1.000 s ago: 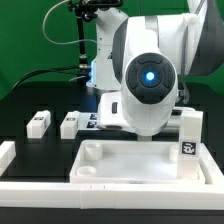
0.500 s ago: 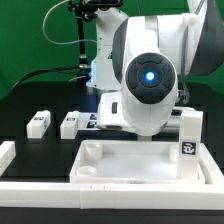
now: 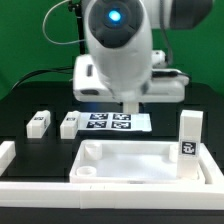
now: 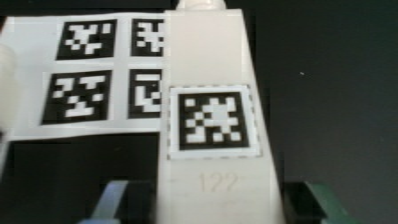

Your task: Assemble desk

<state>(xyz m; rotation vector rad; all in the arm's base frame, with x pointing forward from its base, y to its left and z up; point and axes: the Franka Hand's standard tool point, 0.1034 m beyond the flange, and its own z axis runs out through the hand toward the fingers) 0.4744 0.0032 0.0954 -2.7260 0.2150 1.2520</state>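
- Exterior view: bright, even light; the white arm (image 3: pixel 118 55) is nearly washed out, and a blue lamp (image 3: pixel 112 15) glows at the upper middle of the frame.
- The black bench (image 3: pixel 20 100) swallows shadows (only faint grey shading shows inside the desk top (image 3: pixel 140 165)).
- Wrist view: soft and coarse overall; the tag on the leg (image 4: pixel 210 110) is fuzzy, and the fingers (image 4: pixel 116 200) are badly blurred.

Desk top (image 3: pixel 130 162) lies open; upright leg (image 3: pixel 190 136) crowds its rim.

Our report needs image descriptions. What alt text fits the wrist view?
A white leg bearing a square tag is gripped between the fingers of the hand. Behind it, the marker board lies on the black table.
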